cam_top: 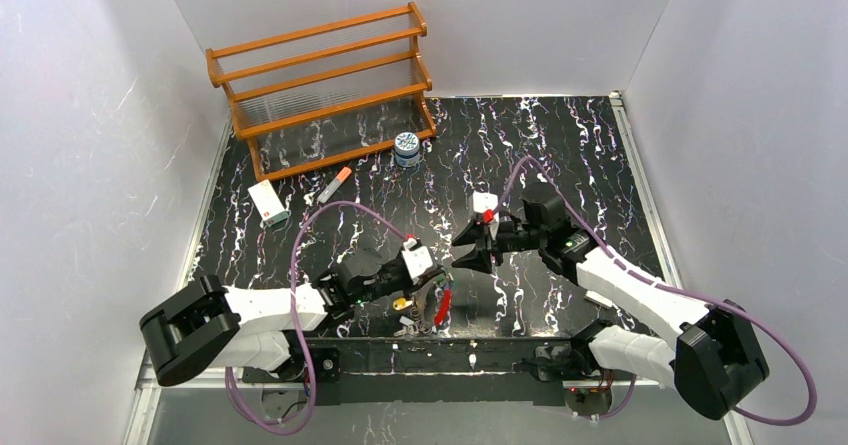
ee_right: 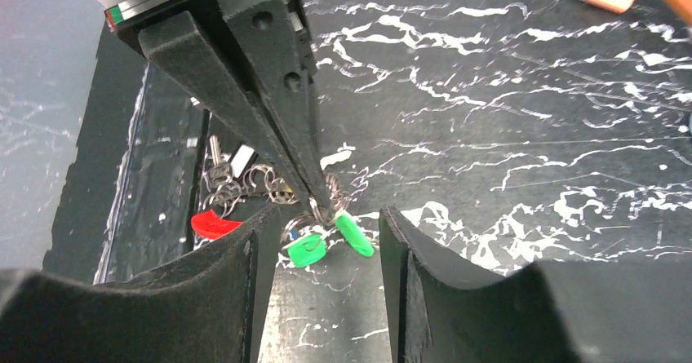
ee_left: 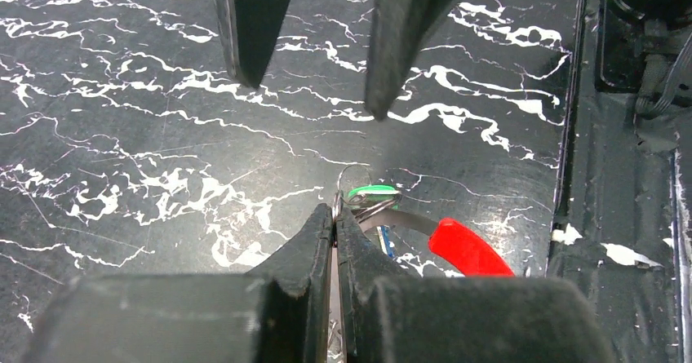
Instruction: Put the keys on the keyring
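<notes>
Keyring (cam_top: 441, 310) location: near edge of the table (cam_top: 560, 145), at 6 o'clock in the overhead view, just ahead of the arm bases. Its red section hung at 5 o'clock from the left gripper (cam_top: 434, 287), and a grey band ran from the red section up to that gripper's tips.

Keys (ee_right: 306, 250): two green-headed ones hung from thin wire directly under the left gripper's tips, spaced apart from each other. More silver keys and small rings were bunched at 10 o'clock from the green pair in the right wrist view, beside the red section. A yellow head showed in the bunch from overhead.

Left gripper: fingers (ee_left: 322, 232) were clenched, pads pressed together on thin metal wire at the green keys. This appeared to be the keyring's own loop, though the wire was too fine to trace fully.

Right gripper (cam_top: 462, 247): it stood at 1 o'clock from the left gripper, close by, pointing toward it. Its fingers (ee_right: 237, 298) were spread apart and grasped nothing. In its wrist view the green keys and the left gripper's tips lay between the two fingers, touching neither.

Surroundings: a marker (cam_top: 334, 185) and a white box (cam_top: 268, 205) lay at 10 o'clock, well apart from the keyring. A patterned jar (cam_top: 407, 150) stood at 12 o'clock, just beside a wooden rack (cam_top: 320, 85).
</notes>
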Robot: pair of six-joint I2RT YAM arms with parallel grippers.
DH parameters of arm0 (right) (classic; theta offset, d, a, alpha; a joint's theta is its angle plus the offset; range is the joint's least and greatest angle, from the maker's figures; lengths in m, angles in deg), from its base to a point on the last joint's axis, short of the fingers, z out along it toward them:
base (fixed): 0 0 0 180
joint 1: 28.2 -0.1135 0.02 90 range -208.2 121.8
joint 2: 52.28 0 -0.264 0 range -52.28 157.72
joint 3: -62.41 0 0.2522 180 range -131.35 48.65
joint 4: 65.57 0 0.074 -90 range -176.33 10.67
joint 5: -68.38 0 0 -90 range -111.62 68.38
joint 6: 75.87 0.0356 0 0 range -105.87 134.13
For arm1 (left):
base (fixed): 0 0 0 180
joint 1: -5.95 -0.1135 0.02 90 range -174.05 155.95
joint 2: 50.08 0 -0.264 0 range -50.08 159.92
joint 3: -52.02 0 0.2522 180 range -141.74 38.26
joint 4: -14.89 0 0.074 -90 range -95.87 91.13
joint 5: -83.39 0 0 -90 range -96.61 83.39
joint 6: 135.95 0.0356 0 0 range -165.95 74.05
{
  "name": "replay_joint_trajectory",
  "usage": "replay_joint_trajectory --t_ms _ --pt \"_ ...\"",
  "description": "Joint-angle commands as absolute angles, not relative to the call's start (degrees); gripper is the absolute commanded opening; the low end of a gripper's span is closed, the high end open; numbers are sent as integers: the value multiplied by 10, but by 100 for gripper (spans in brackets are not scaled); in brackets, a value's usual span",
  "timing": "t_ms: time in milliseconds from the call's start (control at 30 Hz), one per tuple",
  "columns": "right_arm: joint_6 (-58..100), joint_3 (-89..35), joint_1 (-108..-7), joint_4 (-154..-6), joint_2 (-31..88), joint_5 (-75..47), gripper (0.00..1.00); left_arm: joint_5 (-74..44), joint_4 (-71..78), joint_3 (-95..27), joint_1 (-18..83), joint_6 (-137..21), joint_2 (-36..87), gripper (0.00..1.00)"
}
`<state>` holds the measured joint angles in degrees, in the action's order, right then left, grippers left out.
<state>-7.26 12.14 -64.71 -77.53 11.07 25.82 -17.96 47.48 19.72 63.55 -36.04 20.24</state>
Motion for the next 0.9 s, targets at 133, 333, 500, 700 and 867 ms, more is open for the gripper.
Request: replay_joint_trajectory --t_ms 133,333,500,700,867 --pt "43 159 -618 -607 92 329 56 -170 616 251 636 -377 148 0" --pt "37 153 -618 -607 101 367 56 -172 668 272 636 -378 140 0" --pt "13 136 -618 -644 120 385 51 -174 679 277 636 -384 142 0" --pt "-11 121 -618 -684 133 385 47 -172 680 282 636 -385 136 0" --pt "-9 116 -618 -686 143 387 45 -174 679 281 636 -384 138 0"
